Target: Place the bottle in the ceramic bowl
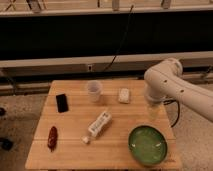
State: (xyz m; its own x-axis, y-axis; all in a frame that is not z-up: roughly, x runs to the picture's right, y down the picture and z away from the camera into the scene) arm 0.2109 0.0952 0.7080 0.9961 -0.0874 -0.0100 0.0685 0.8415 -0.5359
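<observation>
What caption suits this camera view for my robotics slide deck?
Open gripper hangs over the right side of the table; the bottle lies mid-table, left of the green ceramic bowl.

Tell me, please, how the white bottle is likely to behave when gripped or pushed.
The bottle lies on its side, so a sideways push would probably roll it. It looks like small rigid plastic, likely light and a bit slippery. The gripper hangs over the table, apart from the bottle, holding nothing.
</observation>
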